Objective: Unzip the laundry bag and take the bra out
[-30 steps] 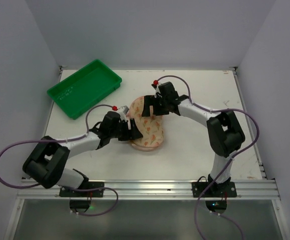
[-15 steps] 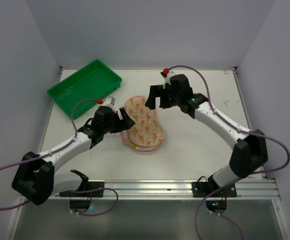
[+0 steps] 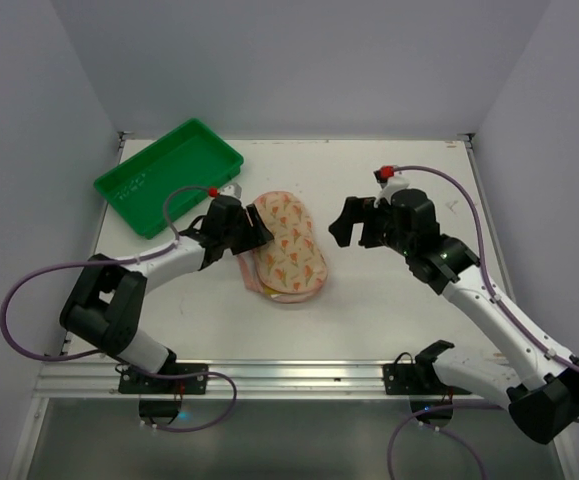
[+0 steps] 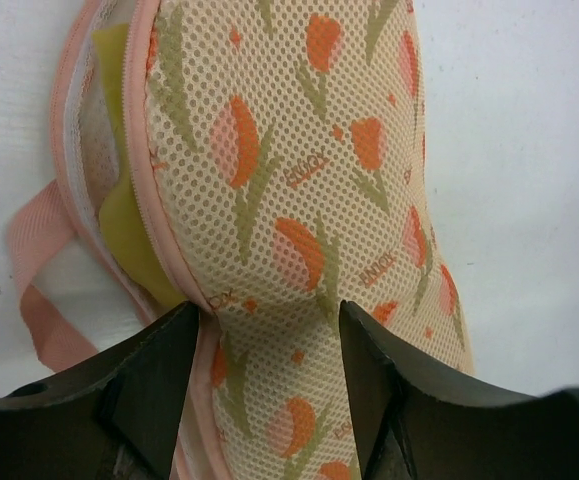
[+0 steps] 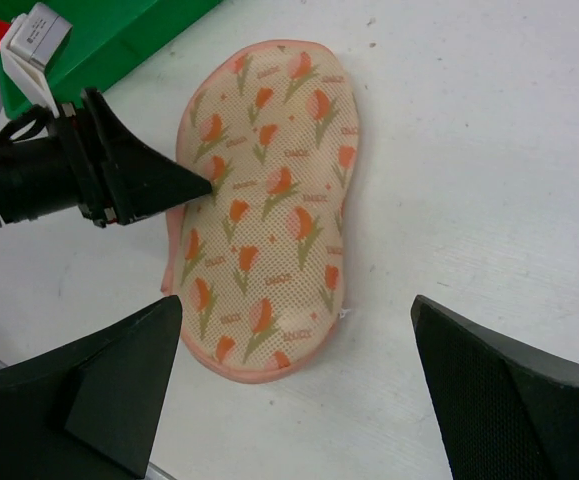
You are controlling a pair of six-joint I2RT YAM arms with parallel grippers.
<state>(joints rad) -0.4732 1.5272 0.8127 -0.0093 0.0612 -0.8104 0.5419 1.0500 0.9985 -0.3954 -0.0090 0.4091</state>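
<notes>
The laundry bag (image 3: 289, 245) lies mid-table, cream mesh with orange tulip print and pink trim. Its left edge gapes, and a yellow-green piece (image 4: 121, 225) shows inside; I cannot tell if it is the bra. A pink loop (image 4: 35, 270) sticks out on the left. My left gripper (image 3: 253, 232) is at the bag's left edge, jaws partly open over the top shell's narrow waist (image 4: 269, 330). The bag (image 5: 269, 220) and the left gripper (image 5: 201, 183) also show in the right wrist view. My right gripper (image 3: 344, 228) is open and empty, raised to the right of the bag (image 5: 297, 310).
The green plastic tray (image 3: 167, 175) stands at the back left, close behind the left arm, and shows in the right wrist view (image 5: 119, 30). White walls close in the table on the left, back and right.
My right gripper has pulled back from the bag's far end to the right. My left gripper has moved up along the bag's left edge, and the bag has shifted slightly.
</notes>
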